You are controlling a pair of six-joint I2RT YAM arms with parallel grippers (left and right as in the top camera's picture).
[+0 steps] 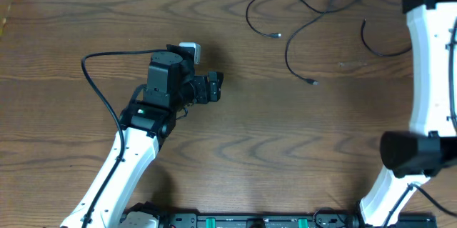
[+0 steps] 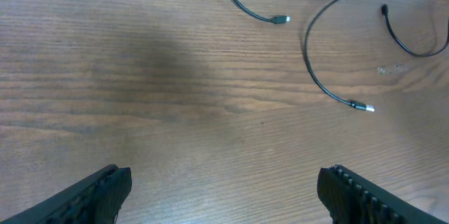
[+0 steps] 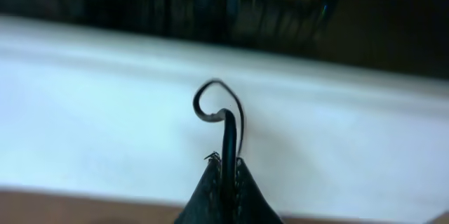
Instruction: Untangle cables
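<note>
Looking at the black cable [image 1: 287, 56] sprawled over the far right part of the tabletop [image 1: 235, 149], nowhere near the near edge. Counting three loose ends on the wood: one small plug [image 1: 277, 36] finishing off a big loop close to the far edge, a second plug [image 1: 313, 83] further in toward the middle at the bottom of a long curve, and a third end [image 1: 364, 22] nearer the right edge, on a strand curving away under the white right arm [image 1: 428, 63]. Honestly can't tell whether that's all one cord or more than one. Looks like the strands cross up by the far edge, around the top of the loop.

Moving out to the right claw [image 3: 224, 175], on the move beyond the right edge of the overhead view: pinched together on a black cable, with a short curl [image 3: 214, 101] poking out past the tips in front of a blurry white strip [image 3: 105, 126]. No way to say from that wrist view which strand.

Then the left claw [image 2: 223, 196], hanging over bare wood left of the middle, well apart from the cable: fingers [image 2: 91, 196] spread wide, gripping nothing. Catching both plugs and the third end from its wrist view too, all further out toward the far edge.
</note>
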